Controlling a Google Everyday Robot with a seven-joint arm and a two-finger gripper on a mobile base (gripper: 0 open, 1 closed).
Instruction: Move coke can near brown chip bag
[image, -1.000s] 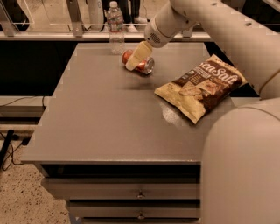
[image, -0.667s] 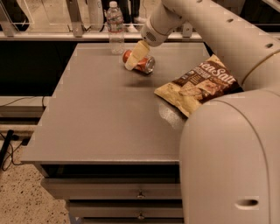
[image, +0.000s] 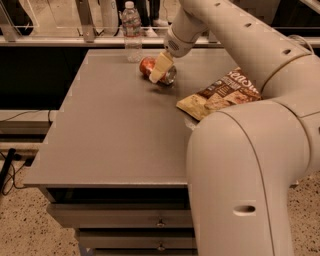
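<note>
Lingering at the coke can (image: 147, 64) near the far edge of the bench (image: 110, 130), the gripper (image: 159, 67) has barely shifted; whether it grips the can, I cannot tell. The can lies tipped, still apart from the brown chip bag (image: 220, 92) by the right edge, so the carry looks not yet begun.

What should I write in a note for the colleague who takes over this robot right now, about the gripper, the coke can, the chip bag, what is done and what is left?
Gripper: at the far part of the table, right at the coke can; a firm grasp is not confirmed.
Coke can: seems to lie on its side, just in front of the water bottle.
Brown chip bag: flat near the table's right edge, apart from the can, with bare table between them.
Done: gripper is at the can.
Left: secure the can, bring it beside the bag, release.
</note>
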